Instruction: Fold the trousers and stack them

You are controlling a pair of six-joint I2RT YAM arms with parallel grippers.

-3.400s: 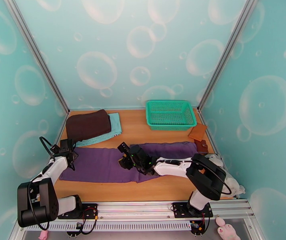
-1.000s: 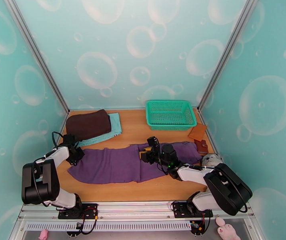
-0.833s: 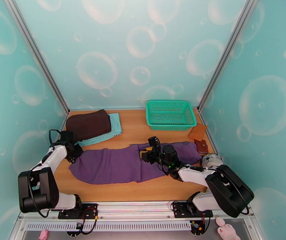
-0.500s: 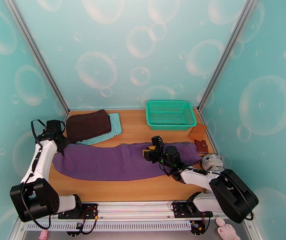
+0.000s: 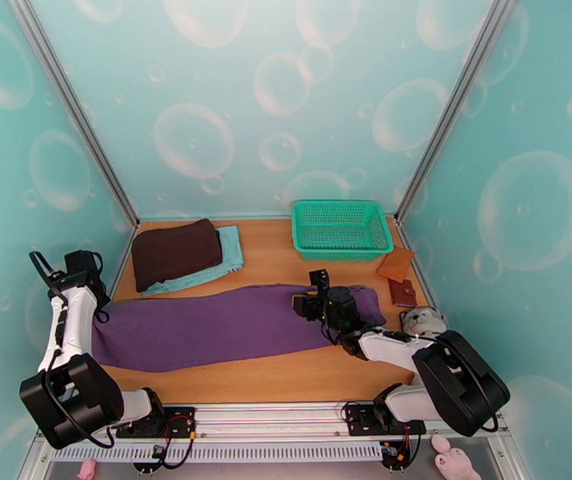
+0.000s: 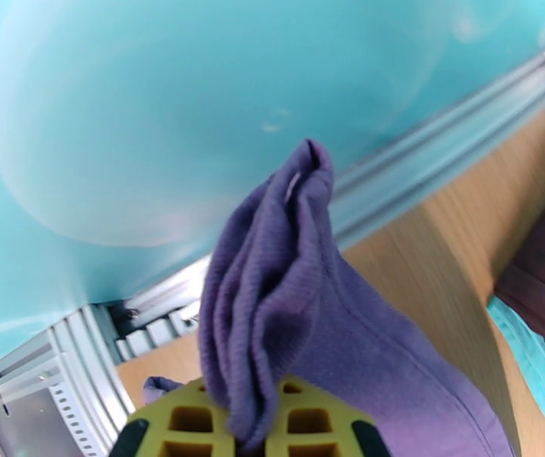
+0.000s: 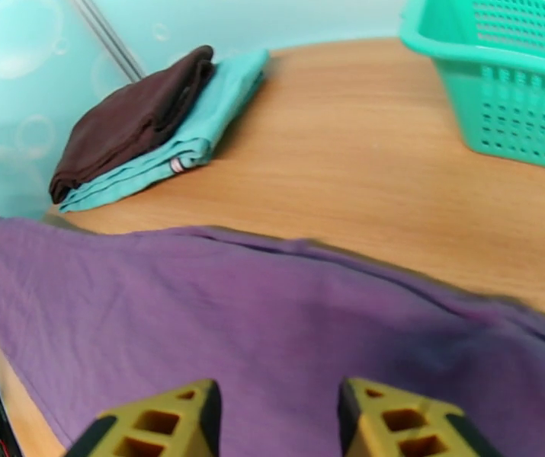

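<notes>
The trousers are clamped by the left fingers at the left edge of the desk; the right fingers are held apart, seemingly just above them.

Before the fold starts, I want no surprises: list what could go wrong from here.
1. The left fingers pinch only a bunched end of the trousers by the wall; it may slip out.
2. The right fingers stand open above the cloth, so a pull may drag it all leftward.

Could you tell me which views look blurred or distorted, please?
Right wrist view: the plain purple soft-fabric trousers smear along their far edge, and the green plastic mesh basket bows. Left wrist view: sharp fabric, hazy teal wall. Top external view: crisp, evenly lit.
</notes>
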